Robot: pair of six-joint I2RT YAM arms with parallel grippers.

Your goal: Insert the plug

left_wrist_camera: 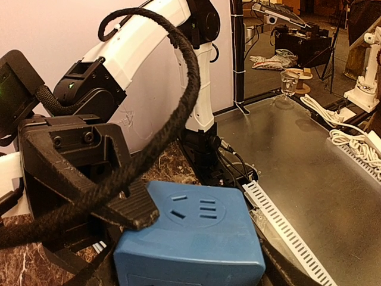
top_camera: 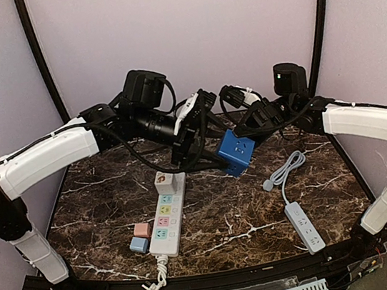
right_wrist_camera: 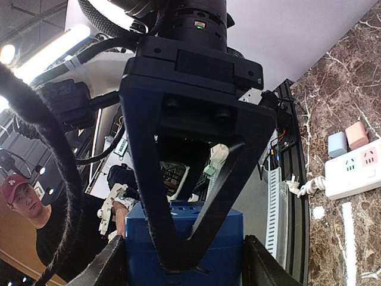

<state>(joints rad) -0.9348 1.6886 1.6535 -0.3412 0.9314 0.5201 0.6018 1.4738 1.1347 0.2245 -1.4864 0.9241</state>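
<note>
The right fingers [right_wrist_camera: 271, 265] pinch the blue plug cube [left_wrist_camera: 196, 244] by its flat sides, the left fingers [left_wrist_camera: 128, 208] touch its face, grip unclear; it looks light, rigid, slick plastic.

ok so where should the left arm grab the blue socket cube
Probably on two opposite flat side faces that the right gripper leaves free, coming in from the left. The blue socket cube is held up, tilted, in the right jaws, and its slotted face should stay uncovered.

Blue socket cube [right_wrist_camera: 229, 238] cut off at btm edge — white pwr strip [right_wrist_camera: 354, 173] cut off at right, right wrist view.
</note>
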